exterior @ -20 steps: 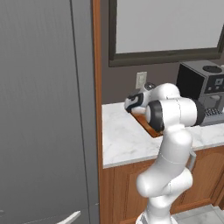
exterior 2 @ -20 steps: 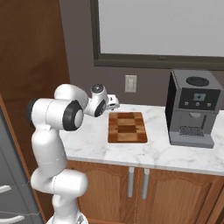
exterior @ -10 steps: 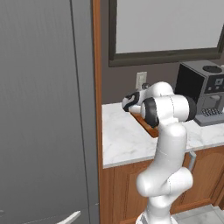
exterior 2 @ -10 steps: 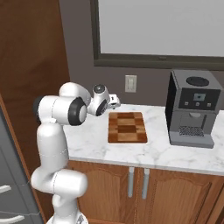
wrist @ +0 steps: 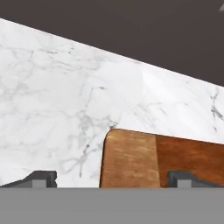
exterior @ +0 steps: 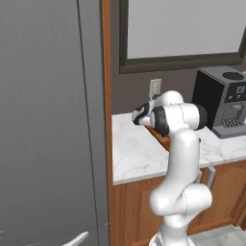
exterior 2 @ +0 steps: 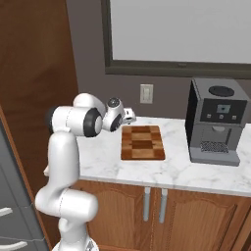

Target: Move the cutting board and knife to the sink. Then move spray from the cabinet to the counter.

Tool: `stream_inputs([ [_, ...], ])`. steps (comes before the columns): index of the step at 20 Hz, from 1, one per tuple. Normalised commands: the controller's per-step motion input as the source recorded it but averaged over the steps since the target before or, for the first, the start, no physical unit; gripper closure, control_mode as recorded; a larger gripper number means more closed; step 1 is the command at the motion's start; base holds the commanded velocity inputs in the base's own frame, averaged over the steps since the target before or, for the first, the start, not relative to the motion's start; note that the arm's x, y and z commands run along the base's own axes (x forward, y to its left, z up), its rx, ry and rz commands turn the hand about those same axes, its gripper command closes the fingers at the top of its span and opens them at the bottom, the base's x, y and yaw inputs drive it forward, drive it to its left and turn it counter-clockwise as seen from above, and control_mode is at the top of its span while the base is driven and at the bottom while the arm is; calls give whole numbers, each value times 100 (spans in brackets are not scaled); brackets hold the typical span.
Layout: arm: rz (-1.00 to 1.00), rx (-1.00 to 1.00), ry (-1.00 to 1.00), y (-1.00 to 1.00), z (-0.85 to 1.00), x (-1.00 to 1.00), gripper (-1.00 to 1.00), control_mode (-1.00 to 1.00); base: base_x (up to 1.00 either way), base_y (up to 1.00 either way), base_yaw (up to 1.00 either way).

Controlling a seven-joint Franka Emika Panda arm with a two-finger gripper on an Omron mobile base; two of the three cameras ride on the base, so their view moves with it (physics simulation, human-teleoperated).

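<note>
Hand view shows my jaws spread wide and empty over the cutting board (wrist: pixel 144 159) corner; it lies flat on the tabletop (exterior 2: pixel 181 169), so nothing is moved yet. I can't find the knife. Farther right stands a coffee machine (exterior 2: pixel 215 122), well apart

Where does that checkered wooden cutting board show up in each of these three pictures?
Left base view: a sliver of the cutting board peeks out behind the arm, middle of the picture.
Right base view: the board lies flat on the counter, centre, left of the coffee machine.
Hand view: its rounded corner sits bottom centre.
Shared landmark: the white marble counter.
</note>
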Motion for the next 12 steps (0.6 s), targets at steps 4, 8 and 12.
stream_inputs([
  [4,0,0,0,0,-31,42,-100,-100,0,0,0],
  [8,0,-1,0,0,-36,39,-100,-100,0,0,0],
  [12,0,-3,0,0,-33,34,-100,-100,0,0,0],
])
